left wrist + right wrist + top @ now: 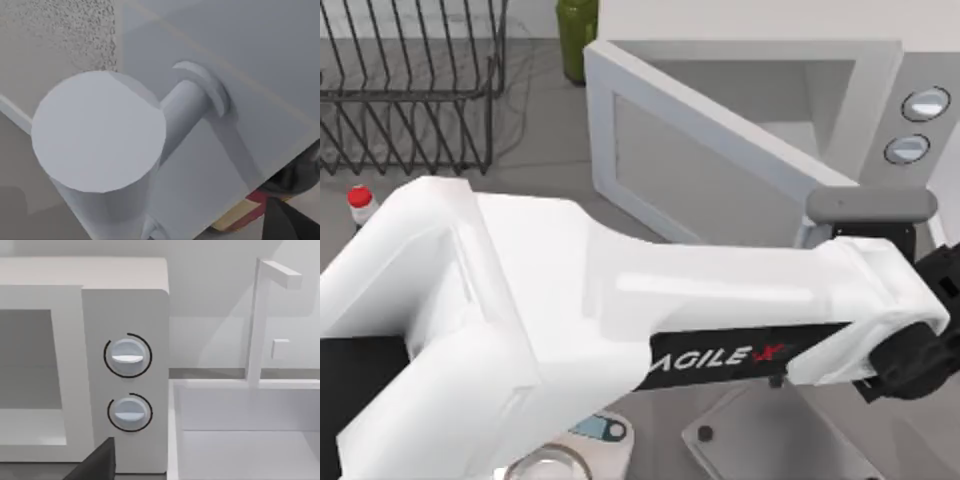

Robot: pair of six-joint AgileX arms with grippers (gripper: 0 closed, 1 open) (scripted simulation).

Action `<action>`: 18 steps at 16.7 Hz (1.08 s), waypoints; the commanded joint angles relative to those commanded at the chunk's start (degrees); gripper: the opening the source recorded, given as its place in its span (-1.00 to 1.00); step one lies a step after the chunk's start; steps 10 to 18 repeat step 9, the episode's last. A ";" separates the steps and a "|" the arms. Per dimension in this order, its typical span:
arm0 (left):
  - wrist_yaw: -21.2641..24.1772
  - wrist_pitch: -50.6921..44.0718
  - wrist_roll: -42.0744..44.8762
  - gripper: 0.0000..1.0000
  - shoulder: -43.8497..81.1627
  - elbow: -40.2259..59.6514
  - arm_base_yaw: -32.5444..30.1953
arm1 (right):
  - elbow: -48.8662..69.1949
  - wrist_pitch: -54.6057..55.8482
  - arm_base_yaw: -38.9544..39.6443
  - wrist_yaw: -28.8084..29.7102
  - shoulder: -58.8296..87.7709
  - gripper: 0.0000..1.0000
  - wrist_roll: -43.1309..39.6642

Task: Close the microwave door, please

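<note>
**Door ajar, left arm reaching across**

Across the table [535, 165] from the top view's left, my left arm [570, 320] stretches toward the right, its bulk covering much of the near surface. Behind it stand a black wire rack [415, 90] at far left, a dark green bottle [576, 35] beside the rack, and a small red-capped bottle [360, 203] at the arm's left edge. A glass [548, 467] and a small scale-like device [603, 430] peek out below the arm.

At the table's far right sits the microwave [880, 75], white and boxy, with two round knobs [127, 356] on its side panel and a pale cavity. The microwave door [700, 170] stands swung out at an angle, hinged at its left, its greyish window facing the arm. Its white bar handle [100, 132] looms just before the left wrist camera, beside the speckled window.

Left claw [910, 360] is dark, near the door's free edge; whether it is spread I cannot tell. Right claw: cannot tell either.
</note>
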 joint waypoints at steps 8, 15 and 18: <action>4.51 1.90 8.88 -1.00 7.66 8.75 9.64 | 0.00 0.00 0.00 0.00 0.00 1.00 0.00; 4.70 1.51 9.21 -1.00 7.88 8.55 9.93 | 0.00 0.00 0.00 0.00 0.00 1.00 0.00; 4.70 1.51 9.21 -1.00 7.88 8.55 9.93 | 0.00 0.00 0.00 0.00 0.00 1.00 0.00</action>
